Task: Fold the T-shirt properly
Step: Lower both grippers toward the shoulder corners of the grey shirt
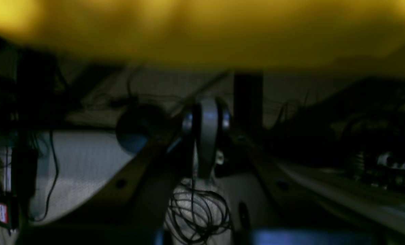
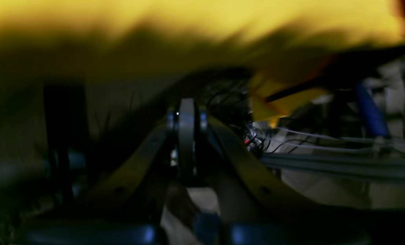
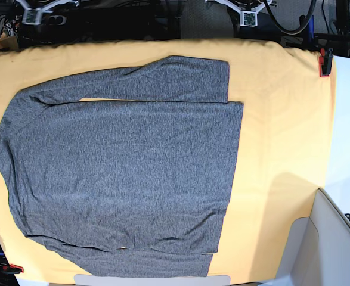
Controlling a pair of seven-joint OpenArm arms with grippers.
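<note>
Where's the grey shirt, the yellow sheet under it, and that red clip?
T-shirt (image 3: 121, 173), base view, middle of body.
Yellow sheet (image 3: 279, 131), base view, bare area right of the T-shirt.
Red clip (image 3: 325, 63), base view, its body.

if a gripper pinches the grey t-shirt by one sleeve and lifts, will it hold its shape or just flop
Probably flop: the T-shirt lies flat and thin on the yellow-orange cloth, looking soft. Its large spread suggests most would drag or hang. Pushing would likely bunch it rather than slide it whole.
</note>
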